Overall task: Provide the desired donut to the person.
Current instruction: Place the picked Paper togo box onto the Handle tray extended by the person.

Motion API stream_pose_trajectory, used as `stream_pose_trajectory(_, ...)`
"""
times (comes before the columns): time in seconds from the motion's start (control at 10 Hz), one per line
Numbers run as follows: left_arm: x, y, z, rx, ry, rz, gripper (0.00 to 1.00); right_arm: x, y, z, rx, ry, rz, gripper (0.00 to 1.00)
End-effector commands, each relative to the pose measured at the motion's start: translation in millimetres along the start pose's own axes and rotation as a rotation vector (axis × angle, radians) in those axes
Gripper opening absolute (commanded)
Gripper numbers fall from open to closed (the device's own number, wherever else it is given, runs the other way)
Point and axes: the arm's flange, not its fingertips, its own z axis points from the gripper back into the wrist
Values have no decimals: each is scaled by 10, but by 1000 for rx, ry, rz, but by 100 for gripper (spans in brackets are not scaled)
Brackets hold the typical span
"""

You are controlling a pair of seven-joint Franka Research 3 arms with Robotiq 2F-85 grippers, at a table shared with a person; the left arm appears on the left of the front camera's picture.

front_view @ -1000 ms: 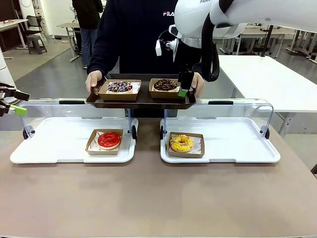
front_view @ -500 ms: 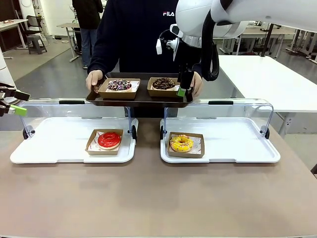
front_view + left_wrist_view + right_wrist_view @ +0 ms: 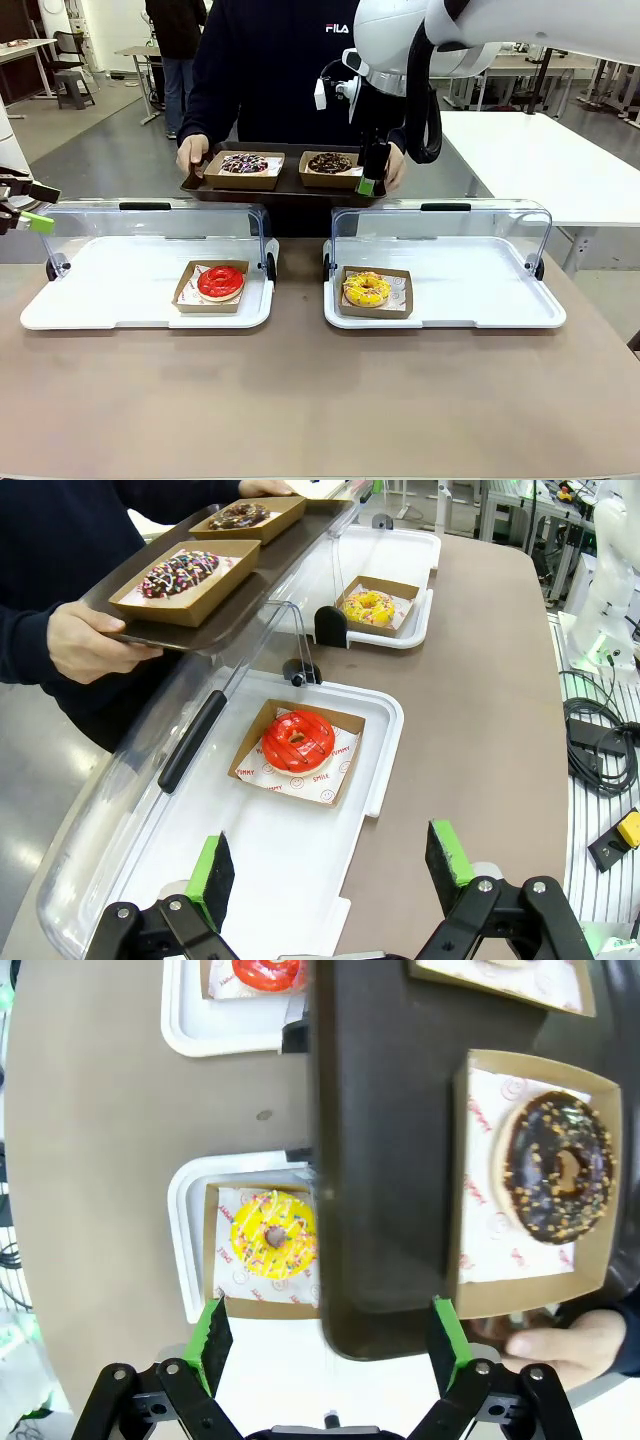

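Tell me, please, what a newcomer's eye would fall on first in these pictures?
First, the person across the table, holding a dark tray with two boxed donuts, with the open right tool hanging above its right end. Nearer, a red donut and a yellow donut sit in boxes on two white trays with raised clear lids.

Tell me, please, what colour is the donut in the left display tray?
Red, glossy icing; the donut shows best in the left wrist view.

Glossy red donut (image 3: pixel 220 281), brown cardboard boxes (image 3: pixel 375 293), clear plastic covers (image 3: pixel 440 225), matt table (image 3: pixel 300 400)
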Motion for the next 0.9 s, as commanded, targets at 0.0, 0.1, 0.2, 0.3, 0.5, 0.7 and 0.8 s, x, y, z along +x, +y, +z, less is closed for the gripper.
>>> stream_pose_trajectory(0.0, -6, -3, 10, 1, -5, 0, 100, -11, -7, -3, -1, 2, -1, 100)
stream_pose_trajectory(0.1, -6, -3, 10, 1, -5, 0, 100, -11, -7, -3, -1, 2, -1, 100)
stream_pose_trajectory(0.2, -6, -3, 10, 1, -5, 0, 100, -11, -7, -3, -1, 2, -1, 100)
stream_pose_trajectory(0.3, -6, -3, 10, 1, -5, 0, 100, -11, -7, -3, -1, 2, -1, 100)
stream_pose_trajectory(0.5, -6, -3, 10, 1, -5, 0, 100, -11, -7, -3, -1, 2, -1, 100)
stream_pose_trajectory(0.7, -6, -3, 10, 1, -5, 0, 100, -11, -7, -3, -1, 2, -1, 100)
stream_pose_trajectory(0.8, -6, -3, 10, 1, -5, 0, 100, -11, -7, -3, -1, 2, -1, 100)
